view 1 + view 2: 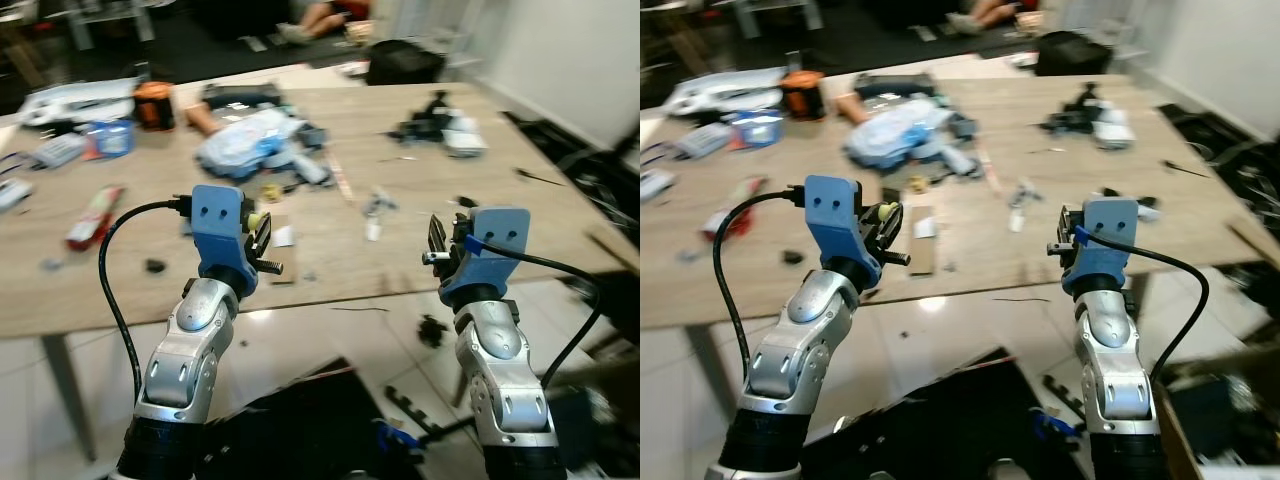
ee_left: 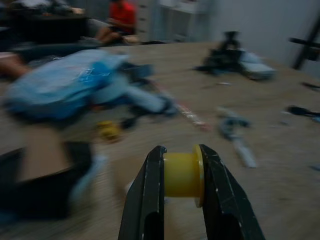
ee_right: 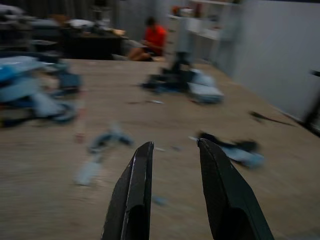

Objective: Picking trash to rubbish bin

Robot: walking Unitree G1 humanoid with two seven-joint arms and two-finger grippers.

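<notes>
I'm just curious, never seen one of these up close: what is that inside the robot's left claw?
A small yellow spool sits clamped between the left claw's two black fingers. Its yellow rim pokes out on one side. The part pressed against the fingers is covered. Beyond it lies the cluttered wooden table.

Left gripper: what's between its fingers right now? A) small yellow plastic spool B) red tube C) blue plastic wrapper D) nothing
A: in the left wrist view the left gripper has its two black fingers closed on a small yellow plastic spool, held above the wooden table.
</notes>
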